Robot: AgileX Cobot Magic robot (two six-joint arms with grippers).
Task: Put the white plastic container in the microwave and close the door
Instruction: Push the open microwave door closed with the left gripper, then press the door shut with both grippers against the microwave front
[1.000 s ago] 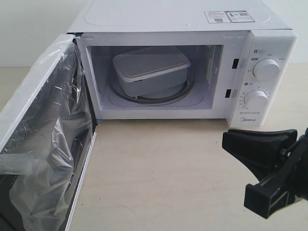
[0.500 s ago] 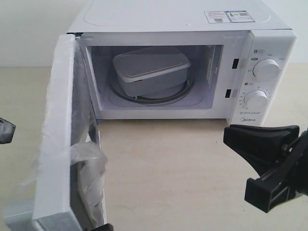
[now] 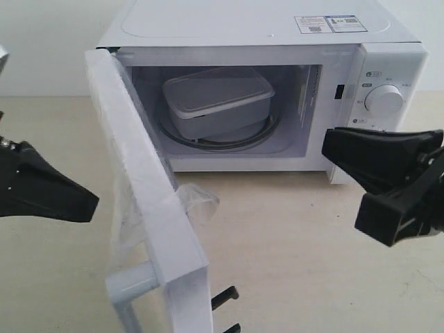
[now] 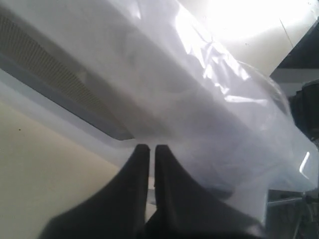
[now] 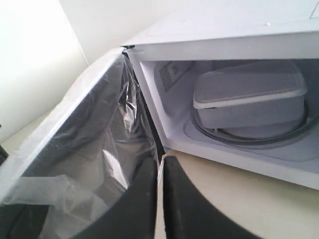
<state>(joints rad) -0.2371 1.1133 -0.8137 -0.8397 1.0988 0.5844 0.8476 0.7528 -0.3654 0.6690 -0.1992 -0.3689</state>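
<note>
The white plastic container sits with its lid on, on the glass turntable inside the microwave. The door stands about half open, wrapped in crinkled clear film, with its bar handle on the outer side. My left gripper is shut and empty, outside the door and pointing at its outer face; whether it touches the door I cannot tell. My right gripper is shut and empty, hovering in front of the control panel.
The upper knob shows; my right gripper hides the lower one. Loose film hangs off the door's inner side. The door's black latch hooks stick out at its free edge. A tan tabletop lies in front.
The door has swung from wide open to about halfway shut. My left gripper has moved further into view outside it. The right gripper has risen a little in front of the panel.
</note>
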